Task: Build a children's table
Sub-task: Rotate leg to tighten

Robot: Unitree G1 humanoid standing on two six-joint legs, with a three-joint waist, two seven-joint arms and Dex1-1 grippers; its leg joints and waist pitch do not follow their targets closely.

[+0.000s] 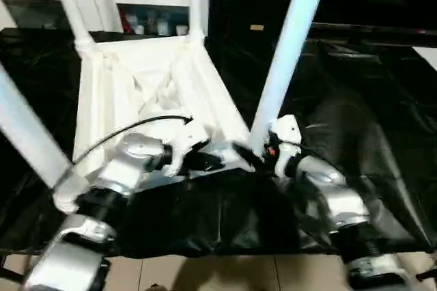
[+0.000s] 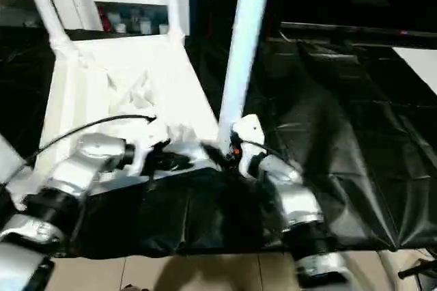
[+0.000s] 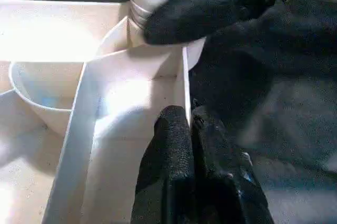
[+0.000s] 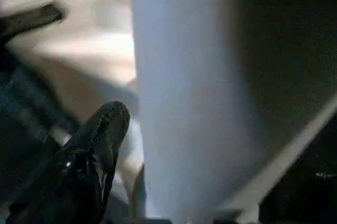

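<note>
On the black-sheeted bench (image 1: pixel 382 134) the children's table (image 1: pixel 147 96) lies upside down. Its near-right leg (image 1: pixel 287 52) rises upright just beside the spread right tool (image 1: pixel 249 156); the left tool (image 1: pixel 208 161), pressed together, rests on the rim.

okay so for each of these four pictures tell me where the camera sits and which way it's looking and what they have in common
Left eye view: on the head, looking forward and down at the upturned children's table on the black-sheeted work table; both silver forearms show.
Right eye view: beside it, same scene.
Left wrist view: along the left gripper, shut on the table's rim; the right gripper reaches the near leg's base.
Right wrist view: close on that leg, one black finger beside it.
Shared: the near corner leg.
</note>
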